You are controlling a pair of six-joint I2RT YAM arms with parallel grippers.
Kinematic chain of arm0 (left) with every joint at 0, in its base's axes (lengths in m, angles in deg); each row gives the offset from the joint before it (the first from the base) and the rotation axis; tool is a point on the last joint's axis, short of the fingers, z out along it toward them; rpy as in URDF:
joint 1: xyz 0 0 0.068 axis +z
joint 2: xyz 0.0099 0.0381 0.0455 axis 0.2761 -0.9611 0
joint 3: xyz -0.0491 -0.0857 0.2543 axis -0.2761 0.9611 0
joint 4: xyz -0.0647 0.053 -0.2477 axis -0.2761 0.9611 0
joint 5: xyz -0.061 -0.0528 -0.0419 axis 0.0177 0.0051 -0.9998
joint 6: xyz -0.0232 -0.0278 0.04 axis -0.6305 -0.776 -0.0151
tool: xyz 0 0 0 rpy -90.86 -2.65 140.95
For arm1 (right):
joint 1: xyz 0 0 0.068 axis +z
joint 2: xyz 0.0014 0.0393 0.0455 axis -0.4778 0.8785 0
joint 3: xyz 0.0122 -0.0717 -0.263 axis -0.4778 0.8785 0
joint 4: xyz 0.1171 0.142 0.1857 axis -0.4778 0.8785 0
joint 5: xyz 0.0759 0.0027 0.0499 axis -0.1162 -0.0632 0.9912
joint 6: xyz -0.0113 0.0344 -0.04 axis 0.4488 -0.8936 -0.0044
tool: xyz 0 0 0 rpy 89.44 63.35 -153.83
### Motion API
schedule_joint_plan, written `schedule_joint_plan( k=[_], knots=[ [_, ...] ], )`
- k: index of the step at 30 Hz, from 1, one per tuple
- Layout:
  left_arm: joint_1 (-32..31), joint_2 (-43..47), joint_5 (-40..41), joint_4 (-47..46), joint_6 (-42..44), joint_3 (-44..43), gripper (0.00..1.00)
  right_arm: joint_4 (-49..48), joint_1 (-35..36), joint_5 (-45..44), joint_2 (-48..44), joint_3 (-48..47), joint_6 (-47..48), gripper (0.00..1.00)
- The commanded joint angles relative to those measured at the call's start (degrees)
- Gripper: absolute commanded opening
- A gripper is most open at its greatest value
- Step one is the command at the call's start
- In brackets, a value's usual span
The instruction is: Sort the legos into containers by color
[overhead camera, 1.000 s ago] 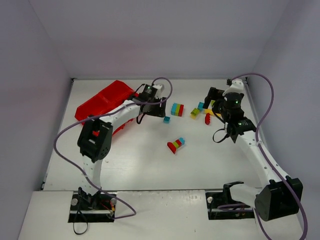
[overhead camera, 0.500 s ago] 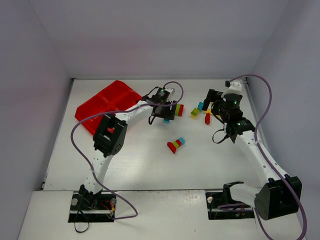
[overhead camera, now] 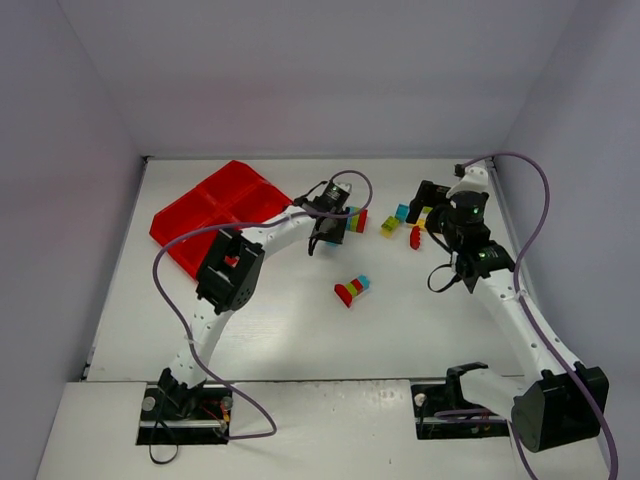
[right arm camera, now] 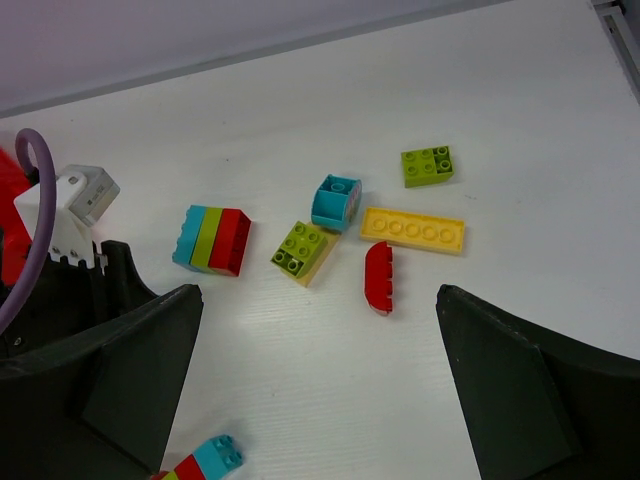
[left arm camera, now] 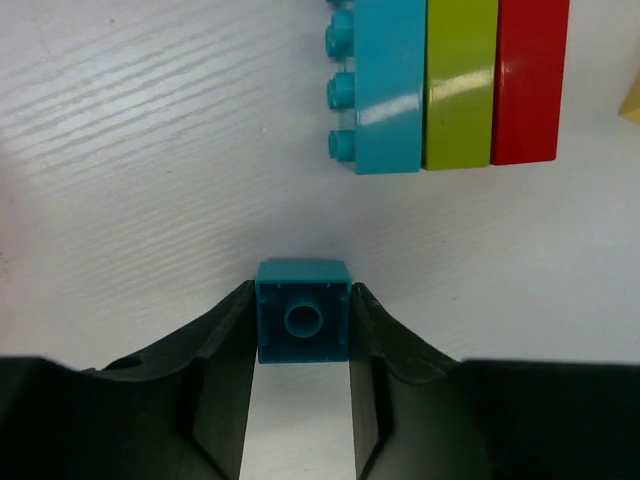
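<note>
A small teal lego [left arm camera: 303, 312] lies on the white table with its hollow underside towards the left wrist camera. My left gripper [left arm camera: 302, 335] is shut on it, one finger pressed to each side. Just beyond stands a teal, lime and red stack [left arm camera: 455, 85]. From above, the left gripper [overhead camera: 329, 228] covers that small brick, beside the stack [overhead camera: 357, 220]. The red four-compartment tray [overhead camera: 180, 228] sits at the far left. My right gripper [right arm camera: 318, 292] hangs open above bare table, near a red curved brick [right arm camera: 379, 277].
Ahead of the right gripper lie a lime-on-yellow brick [right arm camera: 303, 251], a teal brick [right arm camera: 336, 202], a yellow plate [right arm camera: 412, 230] and a lime brick [right arm camera: 427, 166]. A slanted multicolour stack [overhead camera: 351, 290] lies mid-table. Grey walls enclose the table.
My left gripper came down to the small teal lego and closed on it. The right arm barely shifted.
</note>
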Motion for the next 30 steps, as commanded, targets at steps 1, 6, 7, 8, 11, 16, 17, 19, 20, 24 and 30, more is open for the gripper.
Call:
schedule_joint_plan(
  k=[1, 6, 7, 8, 11, 16, 17, 19, 20, 24, 30],
  knots=[
    [-0.06, 2.52, 4.71, 1.08, -0.3, -1.34, 0.28, -3.07, -0.37, 0.29, -2.13, -0.06, -0.18, 1.0],
    [0.03, 8.22, 7.08, 1.52, -0.21, -0.2, 0.0, -2.98, -0.28, 0.64, -2.93, 0.12, -0.44, 1.0],
    [0.46, 9.72, 7.25, 1.7, 0.05, -0.03, 0.0, -2.98, -0.37, 0.64, -3.01, 0.12, -0.53, 1.0],
    [0.81, 12.52, 7.43, 3.35, 0.23, -0.37, 0.0, -2.98, -0.37, 0.64, -3.02, 0.03, -0.53, 1.0],
    [3.7, 18.92, 8.48, 7.57, -0.38, -1.52, 0.0, -2.9, -0.28, 0.99, -2.67, -0.23, -0.79, 1.0],
    [12.05, 31.23, 7.96, 8.72, -0.04, 5.58, 0.0, -3.07, -0.28, 3.71, -0.73, -1.38, -1.76, 1.0],
    [15.72, 32.57, 7.79, 8.9, 0.14, 6.82, 0.0, -2.98, -0.28, 4.15, -0.3, -1.64, -1.85, 1.0],
    [19.34, 35.64, 8.48, 8.9, 1.02, 10.67, 0.0, -2.9, -0.37, 5.99, 0.85, -1.99, -2.2, 1.0],
    [21.28, 36.44, 8.23, 8.99, 1.28, 11.66, 0.0, -2.98, -0.28, 7.13, 1.11, -2.08, -2.29, 1.0],
    [31.39, 38.82, 8.75, 7.94, 2.95, 15.61, 0.0, -3.07, -0.19, 8.29, 1.73, -2.34, -2.73, 1.0],
    [40.8, 34.78, 7.26, 5.21, 3.31, 16.41, 0.0, -3.07, -0.19, 9.08, 2.52, -2.69, -2.38, 1.0]
  ],
)
